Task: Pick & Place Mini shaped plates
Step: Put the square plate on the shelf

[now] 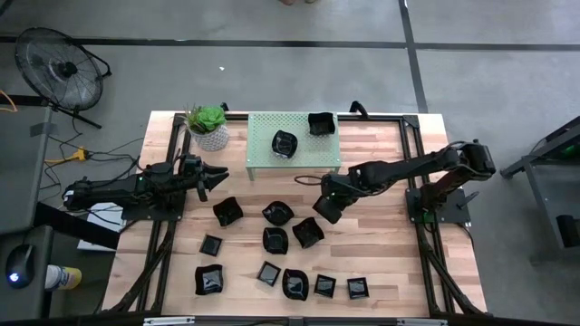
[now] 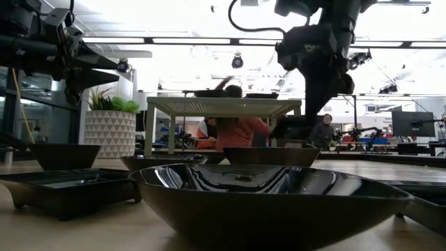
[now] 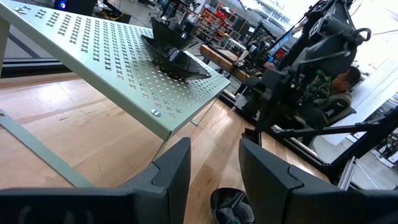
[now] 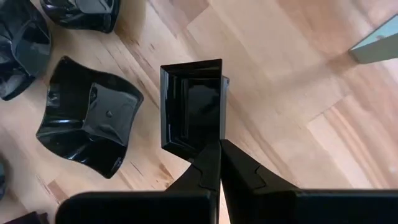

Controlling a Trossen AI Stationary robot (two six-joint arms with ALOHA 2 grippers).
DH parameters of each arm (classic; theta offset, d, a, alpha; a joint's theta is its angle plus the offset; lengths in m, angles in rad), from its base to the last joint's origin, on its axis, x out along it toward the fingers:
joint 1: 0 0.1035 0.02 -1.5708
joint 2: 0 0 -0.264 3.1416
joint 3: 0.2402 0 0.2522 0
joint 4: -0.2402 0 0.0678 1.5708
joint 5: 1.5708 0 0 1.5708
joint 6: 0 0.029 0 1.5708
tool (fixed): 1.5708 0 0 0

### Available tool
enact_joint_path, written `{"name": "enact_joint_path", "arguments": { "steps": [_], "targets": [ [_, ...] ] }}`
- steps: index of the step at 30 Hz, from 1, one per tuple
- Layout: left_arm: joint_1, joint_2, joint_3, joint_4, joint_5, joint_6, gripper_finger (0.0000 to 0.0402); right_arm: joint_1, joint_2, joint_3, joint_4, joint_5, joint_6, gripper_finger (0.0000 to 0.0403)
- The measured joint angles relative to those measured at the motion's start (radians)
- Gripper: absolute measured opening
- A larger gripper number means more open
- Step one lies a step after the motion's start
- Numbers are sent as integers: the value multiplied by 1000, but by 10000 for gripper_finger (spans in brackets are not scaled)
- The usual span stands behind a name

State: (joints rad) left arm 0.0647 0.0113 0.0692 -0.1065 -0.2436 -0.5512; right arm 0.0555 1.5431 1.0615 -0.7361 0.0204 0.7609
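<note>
Overhead, a light wooden counter (image 1: pixel 381 263) stands on a grey floor, with a fan (image 1: pixel 62 71) off its far left corner. A pale perforated rack (image 1: pixel 263 136) sits at the far edge beside a potted plant (image 1: pixel 210 127); two plates rest on the rack, one (image 1: pixel 285 144) at its middle and one (image 1: pixel 321 123) at its far right corner. About a dozen more black plates (image 1: pixel 276 240) lie scattered over the near half, leaving bare wood along both sides. The right claw (image 1: pixel 328 206), just right of the scatter, is pinched on the rim of a square plate (image 4: pixel 193 102) lifted clear of the wood. The left claw (image 1: pixel 216 172) hovers left of the rack, fingers (image 3: pixel 171 177) partly apart and holding nothing. From counter height, a near plate (image 2: pixel 268 192) blocks most of the others, and a person (image 2: pixel 237 129) shows beyond the rack.
</note>
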Motion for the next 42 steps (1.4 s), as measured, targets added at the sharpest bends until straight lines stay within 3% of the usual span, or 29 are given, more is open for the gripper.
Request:
{"name": "enact_joint_path", "arguments": {
  "steps": [22, 42],
  "targets": [
    [0, 0, 0, 0, -1, 0, 134, -47, -170, 3, 109, 130, 159, 0],
    [0, 0, 0, 0, -1, 0, 134, -214, -173, 3, 298, 135, 252, 0]
  ]
}}
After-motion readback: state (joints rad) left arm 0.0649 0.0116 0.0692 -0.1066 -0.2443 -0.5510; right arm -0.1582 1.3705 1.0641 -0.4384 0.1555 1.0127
